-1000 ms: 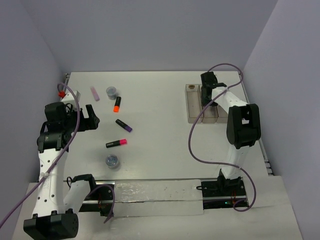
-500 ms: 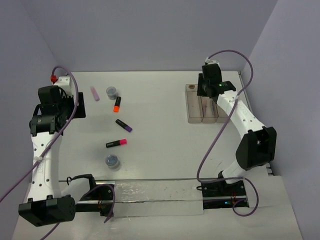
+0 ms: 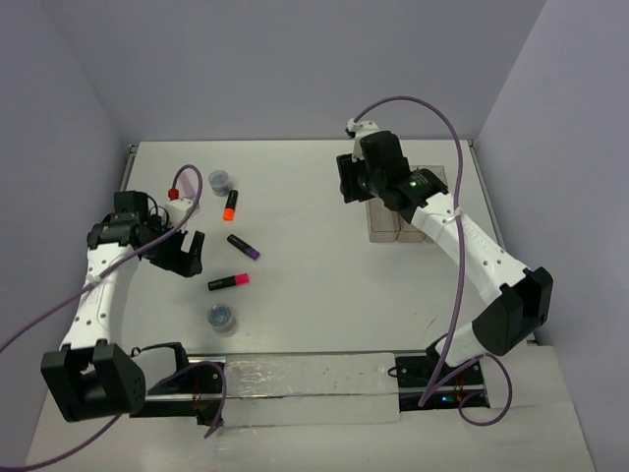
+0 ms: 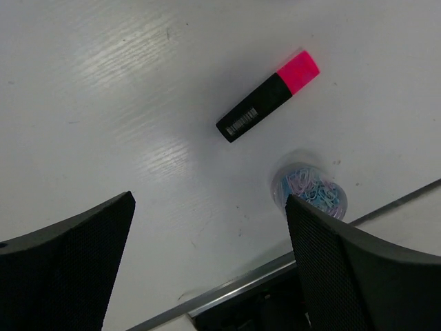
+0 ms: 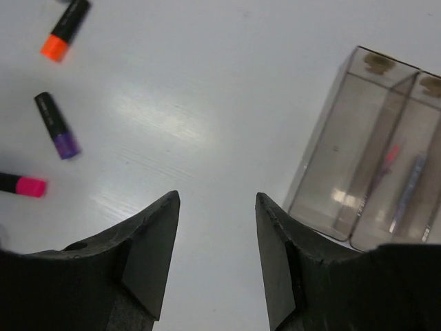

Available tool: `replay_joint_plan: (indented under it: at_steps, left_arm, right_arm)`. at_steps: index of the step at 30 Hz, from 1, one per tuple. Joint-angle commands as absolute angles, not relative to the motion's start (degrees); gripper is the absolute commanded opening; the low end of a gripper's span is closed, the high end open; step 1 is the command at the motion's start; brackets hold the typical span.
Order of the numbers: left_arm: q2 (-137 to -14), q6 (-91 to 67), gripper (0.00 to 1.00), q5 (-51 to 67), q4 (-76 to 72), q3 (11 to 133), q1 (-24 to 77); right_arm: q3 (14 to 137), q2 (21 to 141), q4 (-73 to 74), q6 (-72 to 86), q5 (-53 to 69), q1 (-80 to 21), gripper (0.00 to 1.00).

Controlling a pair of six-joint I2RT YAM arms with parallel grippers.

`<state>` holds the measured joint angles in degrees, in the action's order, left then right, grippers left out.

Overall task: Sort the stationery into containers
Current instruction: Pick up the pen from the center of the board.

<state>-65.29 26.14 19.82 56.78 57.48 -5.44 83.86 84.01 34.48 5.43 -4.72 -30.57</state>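
Three short black highlighters lie left of centre: orange-ended (image 3: 229,205), purple-ended (image 3: 244,247) and pink-ended (image 3: 228,282). One clear pot (image 3: 219,181) stands behind them, another (image 3: 220,317) in front. My left gripper (image 3: 189,254) is open and empty, hovering just left of the pink highlighter (image 4: 269,105) and the near pot (image 4: 310,193). My right gripper (image 3: 346,182) is open and empty, above the table left of the clear bins (image 3: 386,228). The right wrist view shows the bins (image 5: 329,157) holding a pink stick (image 5: 383,167) and a grey stick (image 5: 411,185). The pale pink block is hidden.
A metal rail (image 3: 295,374) runs along the near table edge between the arm bases. Purple cables loop from both arms. Walls close the table at the back and both sides. The right arm lies over the far part of the bins.
My left arm has swung from the far left edge inward and nearer, to beside the pink highlighter. My right arm has moved left off the bins. Both stay empty.
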Motion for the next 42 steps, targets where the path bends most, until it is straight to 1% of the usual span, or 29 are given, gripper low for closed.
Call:
replay_joint_plan:
  at_steps: [1, 4, 6, 9, 12, 14, 16, 18, 19, 21, 24, 26, 29, 31, 33, 36, 39, 42]
  left_arm:
    - [-70.10, 24.51, 0.98, 26.80, 56.62, 61.47, -8.23]
    - [-73.60, 18.64, 0.97, 30.19, 52.86, 61.91, -11.65]
    - [-77.79, 14.09, 0.95, 30.74, 50.24, 62.45, -15.09]
    - [-80.76, 11.30, 0.90, 34.50, 49.43, 63.53, -19.18]
    - [-80.06, 10.28, 0.90, 34.55, 47.89, 62.69, -22.68]
    - [-78.22, 9.76, 0.90, 31.89, 46.47, 61.33, -23.40]
    - [-76.43, 9.76, 0.90, 30.55, 45.18, 60.06, -23.53]
    - [-75.92, 9.76, 0.91, 29.95, 44.86, 59.85, -23.50]
    - [-75.50, 9.76, 0.91, 29.88, 45.00, 59.85, -23.64]
    - [-75.56, 10.02, 0.91, 30.24, 45.83, 60.68, -23.64]
    - [-75.60, 9.87, 0.91, 29.82, 46.32, 62.15, -23.64]
    - [-75.67, 9.34, 0.91, 29.04, 46.49, 62.65, -23.73]
    - [-74.04, 9.96, 0.91, 29.73, 48.09, 63.59, -23.64]
    - [-73.04, 10.24, 0.91, 29.47, 49.01, 64.17, -23.69]
    - [-71.85, 9.98, 0.91, 29.23, 50.29, 65.20, -23.64]
    - [-68.44, 8.81, 0.92, 30.08, 52.25, 66.49, -23.71]
    - [-65.59, 7.14, 0.92, 30.23, 53.11, 66.46, -23.73]
    - [-62.99, 7.31, 0.93, 28.97, 54.40, 66.90, -23.64]
  right_arm:
    - [87.63, 88.16, 30.26, 5.09, 1.49, -35.57, 0.57]
    - [96.24, 97.70, 30.26, 4.62, 3.52, -39.64, 0.58]
    - [103.37, 105.13, 32.05, 3.83, 5.75, -43.61, 0.59]
    - [119.70, 119.43, 38.94, 1.18, 7.07, -47.55, 0.60]
    - [133.11, 131.14, 43.95, 0.97, 7.49, -51.15, 0.62]
    - [137.26, 135.79, 45.84, 2.26, 7.13, -52.49, 0.65]
    - [138.72, 137.81, 47.01, 4.25, 5.61, -53.31, 0.68]
    - [141.89, 139.51, 49.17, 4.97, 0.72, -54.19, 0.73]
    - [142.46, 139.66, 49.39, 5.88, -1.72, -54.40, 0.76]
    - [139.99, 138.06, 47.92, 5.18, -1.05, -54.43, 0.79]
    - [133.26, 134.79, 46.18, 3.06, -1.39, -54.48, 0.79]
    - [133.23, 135.15, 47.99, 2.06, -2.67, -54.58, 0.79]
    - [137.49, 138.21, 52.29, 0.85, -3.14, -54.67, 0.79]
    - [136.89, 138.40, 53.17, -0.16, -3.75, -54.67, 0.78]
    - [136.30, 137.42, 52.62, -0.93, -3.59, -54.67, 0.79]
    - [132.98, 131.99, 48.25, -1.25, -1.14, -54.67, 0.80]
    - [134.87, 132.09, 49.56, -2.52, -3.13, -54.43, 0.81]
    - [133.24, 133.12, 48.65, -3.51, -0.99, -54.36, 0.81]
